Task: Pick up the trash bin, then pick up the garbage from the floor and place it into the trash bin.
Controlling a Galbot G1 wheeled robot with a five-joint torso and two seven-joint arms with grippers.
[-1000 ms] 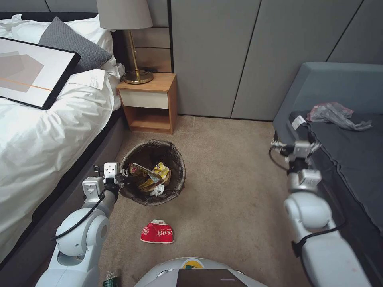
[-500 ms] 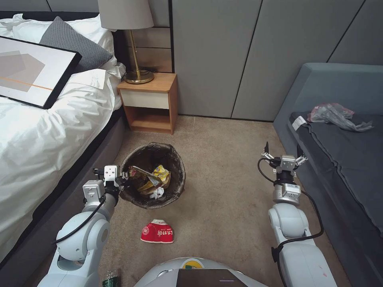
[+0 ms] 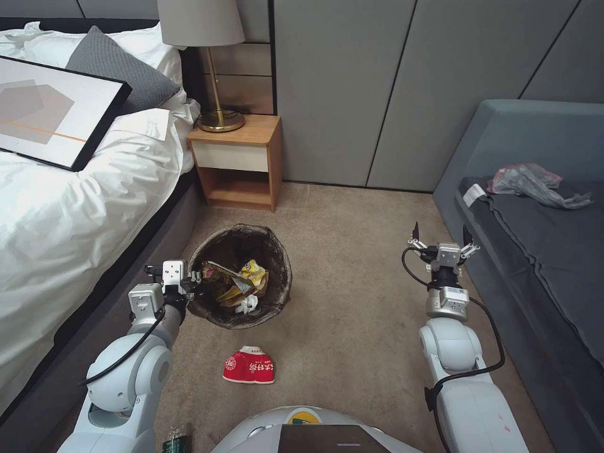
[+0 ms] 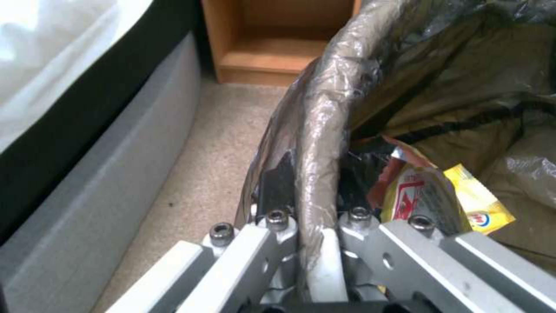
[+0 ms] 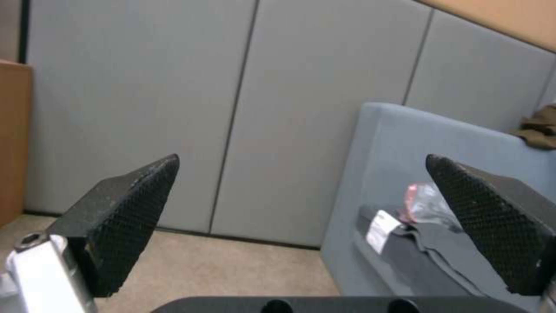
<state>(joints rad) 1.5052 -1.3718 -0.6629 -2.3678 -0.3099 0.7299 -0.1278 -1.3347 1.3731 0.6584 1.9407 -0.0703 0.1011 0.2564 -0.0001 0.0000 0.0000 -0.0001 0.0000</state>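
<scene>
We see a dark brown-black bag lining the trash bin [image 3: 277, 251] at centre-left of the head view, glossy grey-brown where it folds over the rim. Inside lie yellow and red-printed snack wrappers [image 3: 242, 280] and a bit of white tissue [image 3: 249, 304]. Below it, on the beige carpet [image 3: 352, 314], sits a red noodle bowl [image 3: 249, 366] with white lettering. Our left tool [image 3: 195, 283] is silver-white; our right tool [image 3: 440, 236], right of centre, is silver with black, cross-hatched fingers [image 5: 133, 217]. At upper left we find white bedding [image 3: 63, 214], a grey textured pillow [image 3: 119, 72] and an orange-brown nightstand [image 3: 239, 163]; the sofa [image 3: 528, 132] at right is blue-grey.
</scene>
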